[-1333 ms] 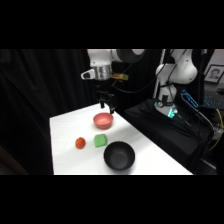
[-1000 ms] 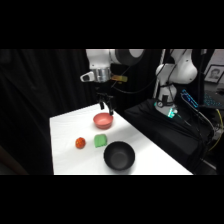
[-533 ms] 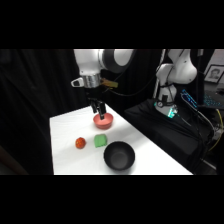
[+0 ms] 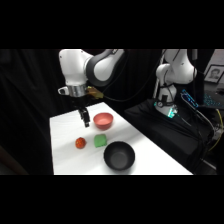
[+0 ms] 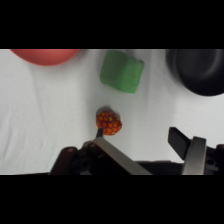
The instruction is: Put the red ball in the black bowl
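Where white table (image 4: pixel 65 150) runs toward camera in side view: ball (image 4: pixel 80 143), red-orange, small, resting on table near left edge, untouched. Beside it, close on right: green block (image 4: pixel 101 140), apart from ball by a narrow strip of table. Behind block, farther from camera: pinkish-red bowl (image 4: pixel 103 120), upright, nothing seen inside. Nearest camera, right of block: black bowl (image 4: pixel 119 155), round, matte, upright, holding nothing visible. Hanging above table between ball and pinkish-red bowl: gripper (image 4: pixel 85 119), dark, below white arm (image 4: pixel 85 67), clear of table and clear of ball. At upper right, beside table: arm's base (image 4: pixel 172 75), with dark draped surface below. From wrist view: ball (image 5: pixel 108 123) near centre, dimpled surface, lying on table just ahead of one metal finger (image 5: pixel 117 155), whether tip touches ball not clear. Second finger (image 5: pixel 192 150) well off to right of picture, with bare table between the two; gripper (image 5: pixel 145 142) spread wide, gripping nothing. Above ball in this view: green block (image 5: pixel 121 71), near but apart. At top left corner: rim of pinkish-red bowl (image 5: pixel 45 55), cut by picture edge. At top right: black bowl (image 5: pixel 197 70), part only, well apart from ball. Ball not in black bowl.
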Tool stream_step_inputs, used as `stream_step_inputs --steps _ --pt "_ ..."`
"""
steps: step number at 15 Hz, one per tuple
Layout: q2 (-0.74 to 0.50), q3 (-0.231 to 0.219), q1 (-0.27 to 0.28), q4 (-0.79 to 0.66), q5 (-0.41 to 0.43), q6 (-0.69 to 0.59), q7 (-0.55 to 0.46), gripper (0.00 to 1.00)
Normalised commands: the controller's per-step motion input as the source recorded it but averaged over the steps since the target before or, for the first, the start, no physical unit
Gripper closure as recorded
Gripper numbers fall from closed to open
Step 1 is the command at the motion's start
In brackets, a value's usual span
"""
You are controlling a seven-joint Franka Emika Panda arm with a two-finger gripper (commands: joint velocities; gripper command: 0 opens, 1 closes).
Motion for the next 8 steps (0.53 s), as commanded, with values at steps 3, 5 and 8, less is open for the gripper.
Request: stream_step_inputs --steps 3,5,8 --pt "0.37 -0.028 -0.029 0.44 -0.09 0.07 0.15 0.0" --pt "0.34 -0.011 -0.029 0.41 -0.076 0.06 0.14 0.0" --pt "0.33 -0.008 -0.027 0.38 -0.067 0.06 0.14 0.0"
